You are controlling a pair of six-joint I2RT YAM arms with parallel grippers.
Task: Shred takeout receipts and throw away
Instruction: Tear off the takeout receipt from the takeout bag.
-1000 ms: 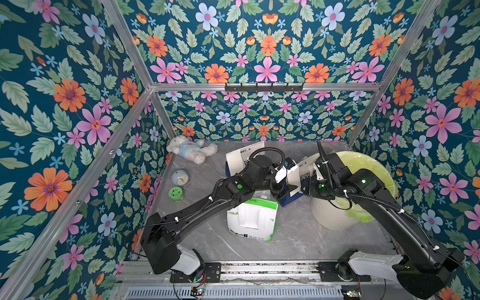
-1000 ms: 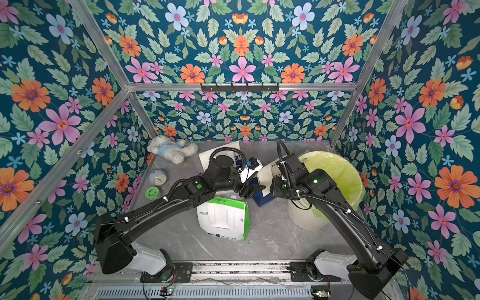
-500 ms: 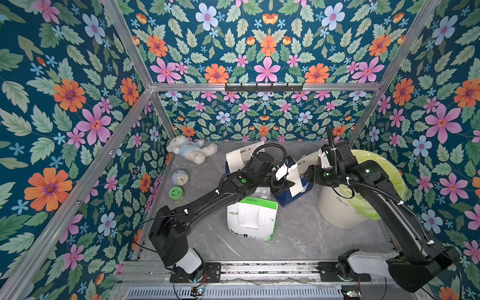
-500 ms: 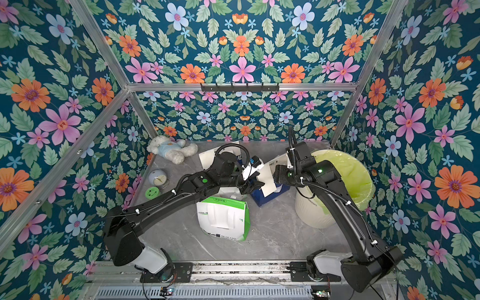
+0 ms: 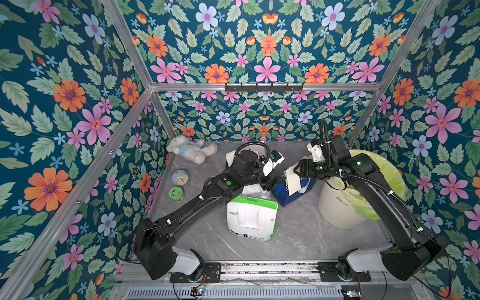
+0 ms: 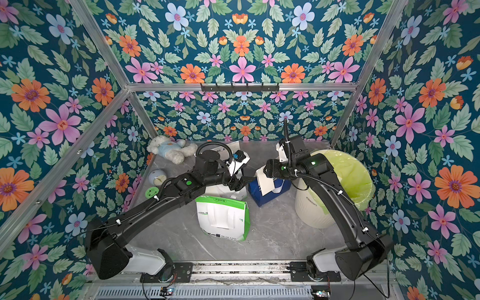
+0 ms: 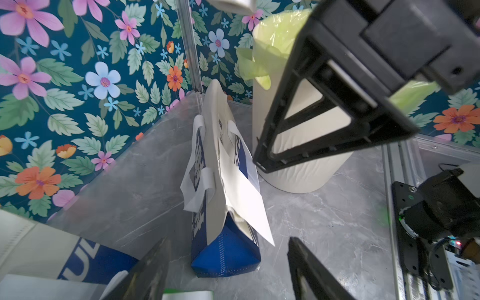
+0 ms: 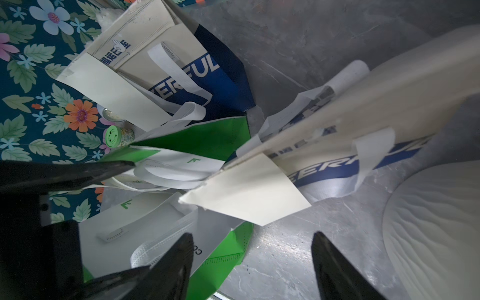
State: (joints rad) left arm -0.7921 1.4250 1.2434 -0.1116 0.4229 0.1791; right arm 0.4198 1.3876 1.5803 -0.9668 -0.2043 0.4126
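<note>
A white takeout receipt hangs from the top edge of the upright blue-and-white bag, seen in both top views. My left gripper stands open just in front of the bag's blue end, touching nothing. My right gripper is open too, with the receipt just ahead of its fingertips and not between them. In both top views the two grippers face each other across this bag. A second receipt lies on another blue-and-white bag.
A white-and-green bag lies in front of the arms. A white bin with a yellow-green liner stands to the right of the blue bag. A teddy bear and two small jars sit at the back left.
The right wrist has lifted and moved a little toward the back wall. The left gripper has slid slightly left beside the blue bag. The receipt still hangs on the bag.
</note>
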